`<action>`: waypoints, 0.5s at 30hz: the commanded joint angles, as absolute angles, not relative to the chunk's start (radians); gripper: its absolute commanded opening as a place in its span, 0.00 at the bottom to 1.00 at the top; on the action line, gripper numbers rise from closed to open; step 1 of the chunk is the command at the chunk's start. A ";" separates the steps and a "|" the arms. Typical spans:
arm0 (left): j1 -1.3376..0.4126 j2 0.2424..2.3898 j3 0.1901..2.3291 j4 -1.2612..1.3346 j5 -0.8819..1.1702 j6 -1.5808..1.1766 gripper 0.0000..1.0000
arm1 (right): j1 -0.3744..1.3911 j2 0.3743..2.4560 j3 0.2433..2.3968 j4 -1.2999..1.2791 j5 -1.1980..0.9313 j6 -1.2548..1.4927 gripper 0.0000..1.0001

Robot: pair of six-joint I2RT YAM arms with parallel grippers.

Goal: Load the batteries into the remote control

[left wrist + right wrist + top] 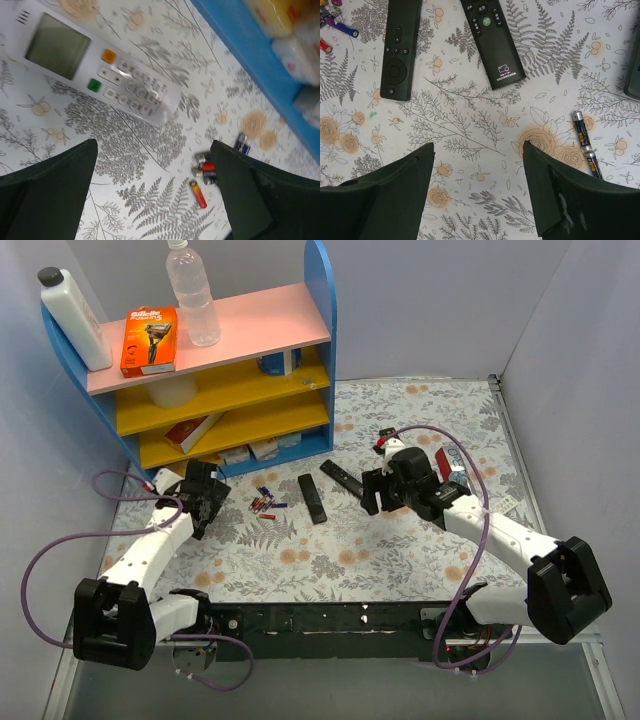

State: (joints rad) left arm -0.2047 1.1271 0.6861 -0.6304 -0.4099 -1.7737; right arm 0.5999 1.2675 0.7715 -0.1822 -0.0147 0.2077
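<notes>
Two black remote controls (400,50) (492,40) lie side by side on the floral cloth, also in the top view (312,498) (338,477). Two thin dark batteries (585,142) lie end to end just right of my right gripper (478,150), which hovers open over bare cloth below the remotes. A white remote with a screen (100,65) lies ahead of my left gripper (154,160), which is open and holds nothing. Red and blue cells (204,170) lie near its right finger (240,190).
A blue, pink and yellow shelf (230,370) with bottles and boxes stands at the back left; its blue base (250,55) runs close by the left gripper. Another dark object (634,70) shows at the right edge of the right wrist view. Grey walls enclose the table.
</notes>
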 commanded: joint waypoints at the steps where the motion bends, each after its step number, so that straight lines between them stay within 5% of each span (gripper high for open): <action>1: -0.121 1.124 0.735 -0.712 -0.491 -1.926 0.98 | 0.606 1.215 0.773 -0.173 -0.005 0.203 0.78; 15: 0.095 1.350 0.799 -0.715 -0.437 -2.106 0.98 | 0.604 1.071 0.703 -0.190 -0.043 0.184 0.79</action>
State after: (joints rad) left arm 0.0765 1.3235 0.7597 -0.6910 -0.4225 -1.9770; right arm 0.5999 1.1172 0.7200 -0.1905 -0.0219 0.1951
